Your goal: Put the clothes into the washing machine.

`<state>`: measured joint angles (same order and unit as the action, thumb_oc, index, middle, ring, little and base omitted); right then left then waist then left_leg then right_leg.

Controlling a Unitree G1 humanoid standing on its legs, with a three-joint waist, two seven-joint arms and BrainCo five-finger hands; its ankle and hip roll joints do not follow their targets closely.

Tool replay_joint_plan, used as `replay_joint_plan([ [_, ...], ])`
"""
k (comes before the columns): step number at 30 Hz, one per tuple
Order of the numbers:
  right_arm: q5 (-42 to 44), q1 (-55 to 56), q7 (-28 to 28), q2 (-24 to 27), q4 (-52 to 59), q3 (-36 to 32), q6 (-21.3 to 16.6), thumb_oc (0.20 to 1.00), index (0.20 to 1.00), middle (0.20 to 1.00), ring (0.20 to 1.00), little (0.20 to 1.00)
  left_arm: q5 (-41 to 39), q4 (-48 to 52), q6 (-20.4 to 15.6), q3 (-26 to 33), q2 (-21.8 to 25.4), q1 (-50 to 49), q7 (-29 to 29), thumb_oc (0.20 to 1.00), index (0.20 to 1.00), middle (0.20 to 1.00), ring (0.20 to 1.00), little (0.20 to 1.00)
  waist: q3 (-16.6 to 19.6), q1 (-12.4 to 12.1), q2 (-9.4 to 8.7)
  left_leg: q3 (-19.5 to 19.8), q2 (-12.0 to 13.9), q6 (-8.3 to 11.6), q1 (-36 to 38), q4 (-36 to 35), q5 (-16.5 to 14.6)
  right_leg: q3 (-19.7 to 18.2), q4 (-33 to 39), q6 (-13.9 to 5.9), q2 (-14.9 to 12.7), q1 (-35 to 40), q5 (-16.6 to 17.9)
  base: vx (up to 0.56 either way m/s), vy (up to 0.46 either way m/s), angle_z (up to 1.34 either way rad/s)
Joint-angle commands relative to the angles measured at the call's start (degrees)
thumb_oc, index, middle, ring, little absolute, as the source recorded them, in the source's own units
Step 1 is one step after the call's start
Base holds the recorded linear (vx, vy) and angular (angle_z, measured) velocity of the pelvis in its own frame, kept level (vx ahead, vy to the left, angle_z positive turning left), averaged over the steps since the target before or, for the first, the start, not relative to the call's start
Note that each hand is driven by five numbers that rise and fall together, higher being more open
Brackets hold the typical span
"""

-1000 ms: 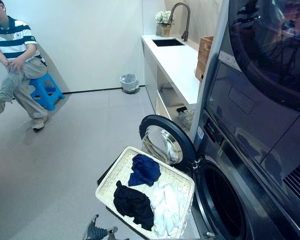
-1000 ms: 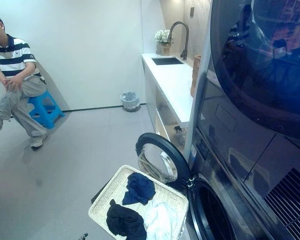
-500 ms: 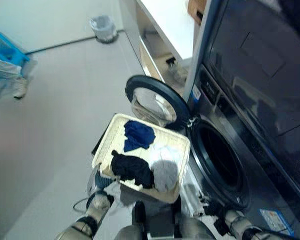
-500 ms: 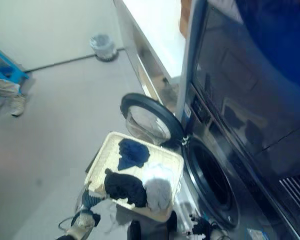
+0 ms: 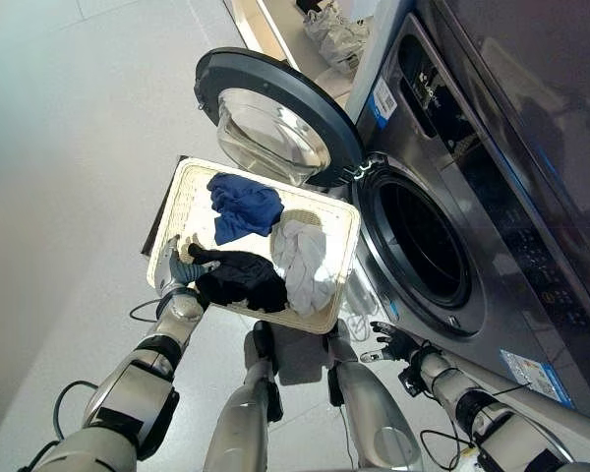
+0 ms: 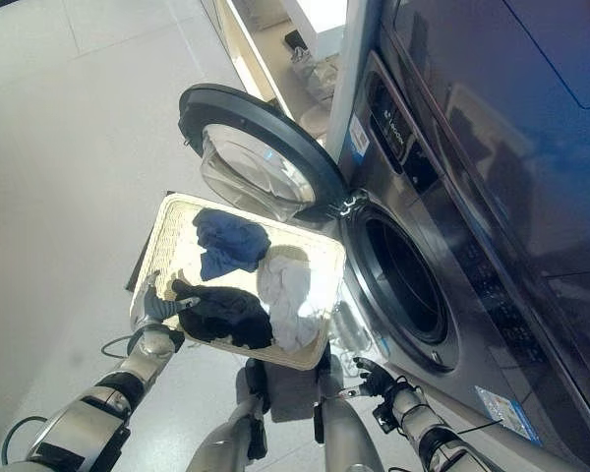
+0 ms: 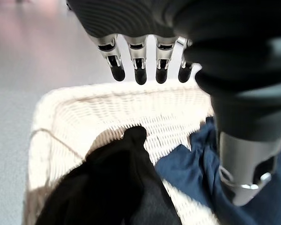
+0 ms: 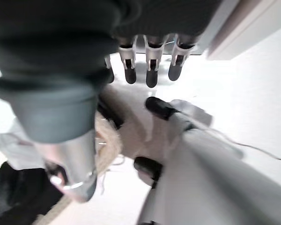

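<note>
left hand (image 5: 180, 269) spread at basket (image 5: 326, 317) 9 o'clock rim | right hand (image 5: 393, 341) spread, idle | risk: snagging rim, tipping basket before gripping black garment (image 5: 238, 278)

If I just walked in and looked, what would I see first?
Probably the white woven basket on a low dark stand with three clothes in it: a blue one, a black one and a white one. Right beside it the washing machine stands with its round door swung wide open. The left hand is at the basket's near edge by the black one, fingers straight.
</note>
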<state>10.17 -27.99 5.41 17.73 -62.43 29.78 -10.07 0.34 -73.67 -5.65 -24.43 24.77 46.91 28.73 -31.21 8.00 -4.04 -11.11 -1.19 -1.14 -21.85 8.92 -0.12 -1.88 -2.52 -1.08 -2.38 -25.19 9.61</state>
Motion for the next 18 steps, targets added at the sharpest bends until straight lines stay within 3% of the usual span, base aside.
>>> replay_joint_plan([
  [1, 2.29, 2.6, -0.74, 0.67, 2.99, 3.09, -1.33, 1.0, 1.0, 1.0, 1.0, 1.0, -0.66, -1.22, 3.41, 0.03, 2.14, -1.23, -2.28, 1.0, 1.0, 1.0, 1.0, 1.0, 1.42, 0.47, -1.66, 0.83, -3.35, -0.42, -4.5, 8.75, -4.79, -1.62, -5.27, -3.77, 1.56, -2.6, -3.38, -0.03, 0.042, -0.08],
  [10, 4.33, 1.74, -1.99, 1.58, 6.92, 4.85, -2.21, 1.0, 1.0, 1.0, 1.0, 1.0, 2.1, -4.6, 8.92, -4.35, 3.9, 5.03, -7.24, 1.0, 1.0, 1.0, 1.0, 1.0, 1.42, 2.42, -3.02, 0.7, -2.96, 0.18, -11.75, 11.15, -4.45, -0.97, -6.43, -3.41, 2.31, -9.47, -2.43, -0.02, 0.01, -0.04],
  [11, 4.69, 1.35, -2.55, 2.02, 8.21, 5.18, -1.59, 1.0, 1.0, 1.0, 1.0, 1.0, 4.47, -5.11, 12.34, -6.07, 4.11, 6.38, -11.12, 1.0, 1.0, 1.0, 1.0, 1.0, 1.42, 2.86, -3.13, 0.88, -3.09, 0.32, -13.56, 11.65, -4.28, -0.79, -6.65, -3.29, 2.33, -11.24, -2.16, 0.0, 0.0, 0.0],
  [15, 5.11, 0.92, -2.71, 2.9, 9.33, 5.43, -1.39, 1.0, 1.0, 1.0, 1.0, 1.0, 7.82, -5.87, 17.6, -9.07, 4.34, 7.75, -18.34, 1.0, 1.0, 1.0, 1.0, 1.0, 1.42, 3.49, -3.24, 1.22, -3.3, 0.47, -15.48, 12.42, -4.25, -0.7, -6.99, -3.16, 2.26, -13.16, -1.83, -0.01, 0.008, 0.0],
  [16, 5.11, 0.76, -2.58, 3.25, 9.7, 5.45, -1.53, 1.0, 1.0, 1.0, 1.0, 1.0, 8.89, -6.19, 20.73, -10.2, 4.18, 8.22, -22.57, 1.0, 1.0, 1.0, 1.0, 1.0, 1.42, 3.88, -3.31, 1.2, -3.36, 0.39, -15.93, 12.4, -4.3, -0.72, -7.04, -3.11, 2.28, -13.82, -1.73, 0.0, 0.0, 0.0],
  [18, 5.09, 0.71, -2.53, 3.3, 9.69, 5.43, -1.61, 1.0, 1.0, 1.0, 1.0, 1.0, 9.46, -6.3, 21.32, -10.33, 4.11, 8.31, -23.5, 1.0, 1.0, 1.0, 1.0, 1.0, 1.42, 3.95, -3.33, 1.18, -3.36, 0.39, -16.03, 12.43, -4.32, -0.73, -7.06, -3.1, 2.28, -13.93, -1.72, -0.01, 0.015, -0.07],
])
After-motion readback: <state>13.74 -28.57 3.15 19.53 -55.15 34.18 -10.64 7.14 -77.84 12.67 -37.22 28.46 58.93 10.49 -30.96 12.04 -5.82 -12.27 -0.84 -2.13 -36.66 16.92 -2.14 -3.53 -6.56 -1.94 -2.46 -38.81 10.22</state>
